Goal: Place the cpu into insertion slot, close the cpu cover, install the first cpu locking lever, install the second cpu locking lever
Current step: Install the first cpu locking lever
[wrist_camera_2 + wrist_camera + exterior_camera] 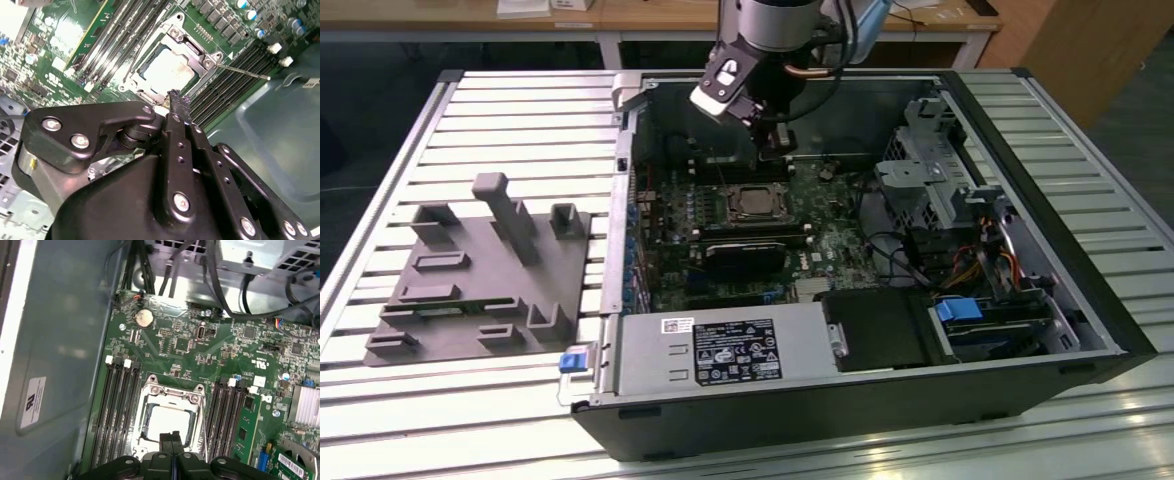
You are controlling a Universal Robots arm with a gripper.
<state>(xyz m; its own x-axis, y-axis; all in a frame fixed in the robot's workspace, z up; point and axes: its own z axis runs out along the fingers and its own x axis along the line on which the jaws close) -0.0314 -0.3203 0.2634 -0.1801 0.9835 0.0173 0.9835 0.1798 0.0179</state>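
The open computer case [720,430] lies on the slatted surface [494,110], motherboard [670,262] exposed. The gripper [172,436] hovers just above the insertion slot [754,203], pinched closed on nothing. The cpu cover [172,392] lies over the seated cpu [170,422]. This looks like lever stage: 1 thin locking lever [245,71] appears unlatched, and latching it calls for a precise press.

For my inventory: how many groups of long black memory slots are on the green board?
2: one group beside the silver-rimmed square socket, one on its opposite side. Black fingers cover part of the green board; more may be hidden.
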